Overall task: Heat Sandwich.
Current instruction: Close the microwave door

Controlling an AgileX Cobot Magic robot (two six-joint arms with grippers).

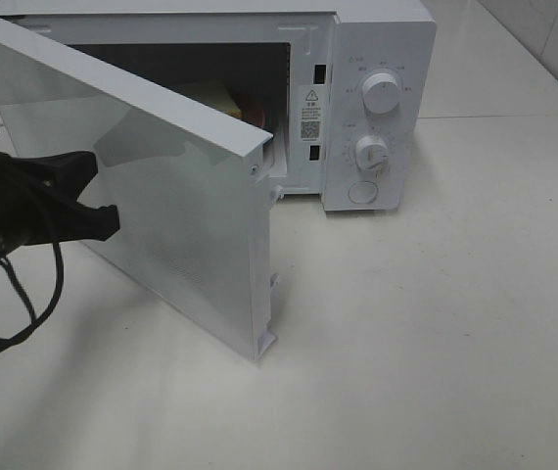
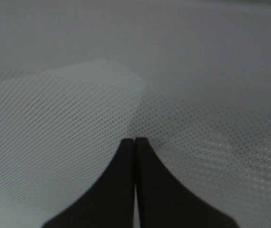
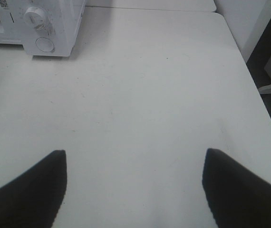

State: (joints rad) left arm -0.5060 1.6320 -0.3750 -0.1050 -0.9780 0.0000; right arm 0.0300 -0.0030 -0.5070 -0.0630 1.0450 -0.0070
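Note:
The white microwave (image 1: 382, 39) stands at the back of the table with its door (image 1: 181, 225) swung partly open. Over the door's top edge, inside the cavity, shows a pale yellow and reddish sliver of the sandwich (image 1: 222, 97); the rest is hidden. My left gripper (image 1: 113, 223) is shut with nothing in it. Its tips rest against the door's outer face, which fills the left wrist view as a dotted panel (image 2: 78, 95) in front of the left gripper (image 2: 134, 140). My right gripper (image 3: 135, 152) hangs open over bare table, away from the microwave.
Two knobs (image 1: 382, 96) and a round button (image 1: 362, 192) sit on the microwave's control panel. The white table (image 1: 436, 333) spreads to the right and front. The table's right edge (image 3: 256, 85) shows in the right wrist view. A black cable (image 1: 24, 304) loops under my left arm.

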